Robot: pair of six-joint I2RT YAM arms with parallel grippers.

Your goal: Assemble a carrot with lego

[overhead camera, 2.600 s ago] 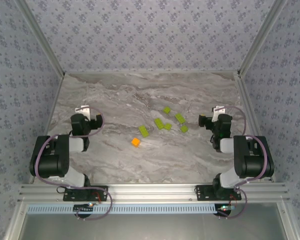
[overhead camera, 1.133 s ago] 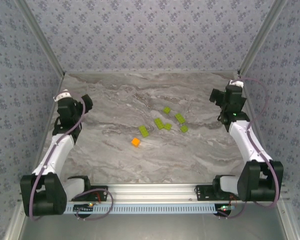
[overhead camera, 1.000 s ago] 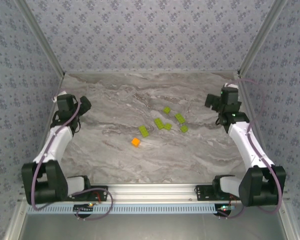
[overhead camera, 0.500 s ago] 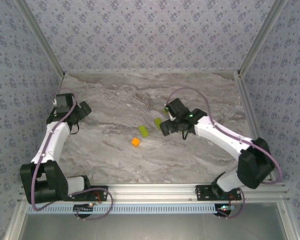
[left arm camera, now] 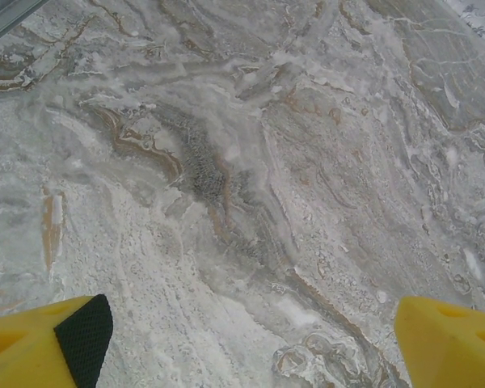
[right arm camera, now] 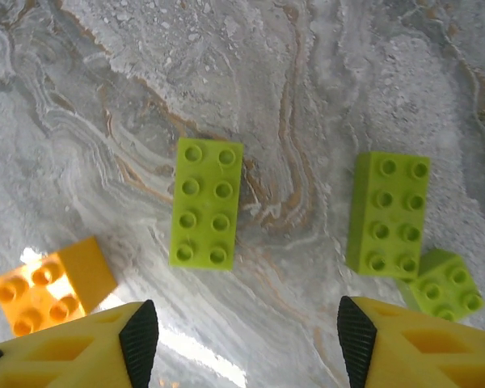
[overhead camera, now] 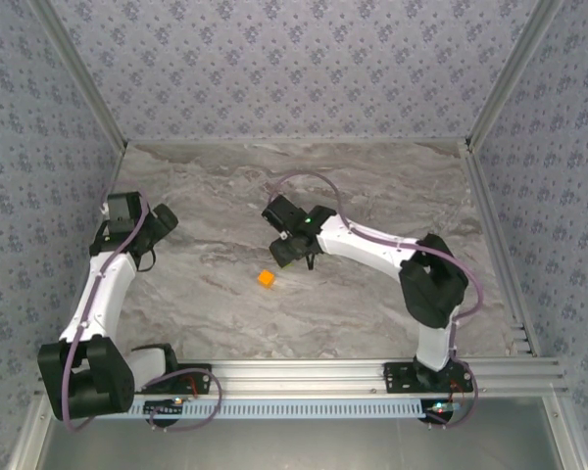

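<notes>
Right hand [right arm camera: 246, 343], part-open and empty, has swung from the counter's [overhead camera: 372, 186] right edge above a lime-green brick [right arm camera: 206, 202], likely to pick it. Left hand [left arm camera: 250, 339] gapes empty.

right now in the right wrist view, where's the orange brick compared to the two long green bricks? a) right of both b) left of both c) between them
b: the orange brick lies at the lower left, left of the left long green brick and the right long green brick.
</notes>
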